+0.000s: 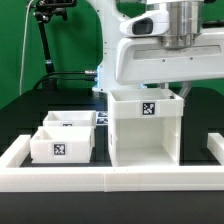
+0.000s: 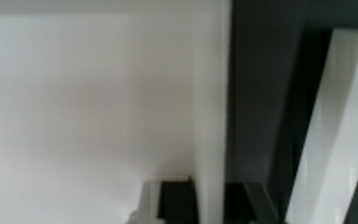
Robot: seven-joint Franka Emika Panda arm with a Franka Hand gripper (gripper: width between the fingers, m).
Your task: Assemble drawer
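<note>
The drawer's tall white shell stands open-fronted near the table's front, with a tag on its upper face. Two small white trays sit to its left in the exterior view, the near one tagged. My arm's white wrist hangs right over the shell's top, and its rim hides the fingers there. In the wrist view my gripper straddles a thin white shell wall, with a dark finger pressed on each side of it.
A long low white rail runs along the table's front and turns back at both ends. The marker board lies behind the trays. A black stand rises at the back left. A white bar shows beside the wall in the wrist view.
</note>
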